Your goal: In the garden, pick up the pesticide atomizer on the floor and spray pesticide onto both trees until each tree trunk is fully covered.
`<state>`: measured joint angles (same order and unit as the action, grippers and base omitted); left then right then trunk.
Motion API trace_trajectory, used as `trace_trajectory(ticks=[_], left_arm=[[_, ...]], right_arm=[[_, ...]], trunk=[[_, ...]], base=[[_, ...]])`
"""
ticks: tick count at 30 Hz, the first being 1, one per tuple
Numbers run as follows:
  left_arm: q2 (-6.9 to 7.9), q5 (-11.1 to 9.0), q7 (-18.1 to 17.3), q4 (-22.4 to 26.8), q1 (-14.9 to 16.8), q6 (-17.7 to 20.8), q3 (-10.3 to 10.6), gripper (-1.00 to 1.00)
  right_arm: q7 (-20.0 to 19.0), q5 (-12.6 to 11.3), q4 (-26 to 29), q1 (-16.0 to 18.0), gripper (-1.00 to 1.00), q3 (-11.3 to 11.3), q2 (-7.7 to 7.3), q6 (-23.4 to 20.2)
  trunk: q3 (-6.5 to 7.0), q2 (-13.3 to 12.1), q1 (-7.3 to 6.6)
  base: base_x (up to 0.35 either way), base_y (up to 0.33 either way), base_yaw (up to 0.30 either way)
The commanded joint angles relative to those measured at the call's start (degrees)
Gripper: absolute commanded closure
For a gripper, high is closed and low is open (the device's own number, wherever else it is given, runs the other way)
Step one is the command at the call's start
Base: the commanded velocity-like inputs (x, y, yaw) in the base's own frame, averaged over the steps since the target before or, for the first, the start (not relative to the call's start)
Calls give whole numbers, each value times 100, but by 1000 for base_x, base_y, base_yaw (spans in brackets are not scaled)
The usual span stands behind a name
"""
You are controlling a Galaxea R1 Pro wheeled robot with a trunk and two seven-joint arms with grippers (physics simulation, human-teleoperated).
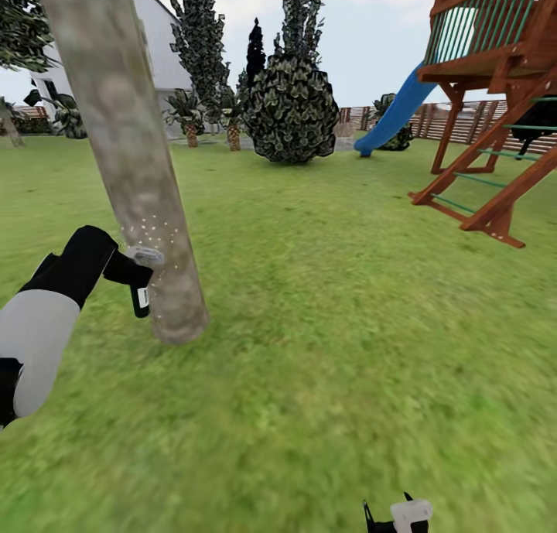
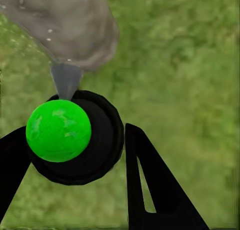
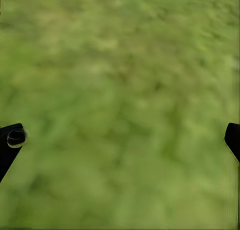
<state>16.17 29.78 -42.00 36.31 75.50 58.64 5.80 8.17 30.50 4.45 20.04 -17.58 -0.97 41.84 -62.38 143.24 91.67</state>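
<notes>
Grass [image 1: 325,347] everywhere, mottled green, flat. Far left: white house [image 1: 158,46] behind the leaning tree trunk [image 1: 128,146], which enters top left and meets the lawn lower left. Left gripper [image 1: 124,270] is clamped on the pesticide atomizer [image 1: 139,285], held just beside the trunk's lower part, grey head toward the bark. Whitish pesticide specks [image 1: 155,235] dot the bark above the nozzle. Left wrist view: fingers [image 2: 150,190] flank the bottle's round black body [image 2: 95,140]. Centre back: round dark bush [image 1: 292,107], small palms [image 1: 189,115]. Right: blue slide [image 1: 394,115], wooden play frame [image 1: 495,92], slat fence [image 1: 464,123]. Right gripper [image 1: 398,517] at bottom edge, fingers spread wide over bare grass.
</notes>
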Motion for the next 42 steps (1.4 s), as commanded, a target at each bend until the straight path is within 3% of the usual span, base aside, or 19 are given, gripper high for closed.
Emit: trace_trajectory(ticks=[1,16,19,22,26,33,42], left_arm=[[0,1,-1,-1,0,-1,0,100],[190,-7,-1,-552,-45,-10,-26,100],[154,-28,-2,-579,-222,-17,-30,100],[124,-200,7,-583,-327,-23,-50,100],[123,-266,41,-581,-368,-35,-437,100],[129,-237,128,-585,-378,-36,-457,100],[125,-232,209,-581,-378,-38,-439,100]], right_arm=[[-1,0,1,0,-100,0,0,0],[-18,0,-6,0,-100,0,0,0],[-12,0,-6,0,-100,0,0,0],[-14,0,-6,0,-100,0,0,0],[-17,0,-6,0,-100,0,0,0],[-9,0,-6,0,-100,0,0,0],[-18,0,-6,0,-100,0,0,0]], trunk=[[0,0,0],[0,0,0],[0,0,0],[0,0,0],[0,0,0],[0,0,0],[0,0,0]], base=[[-74,-273,273],[91,-87,222],[0,0,115],[42,-24,227],[206,-152,33],[112,-234,21],[17,-274,264]])
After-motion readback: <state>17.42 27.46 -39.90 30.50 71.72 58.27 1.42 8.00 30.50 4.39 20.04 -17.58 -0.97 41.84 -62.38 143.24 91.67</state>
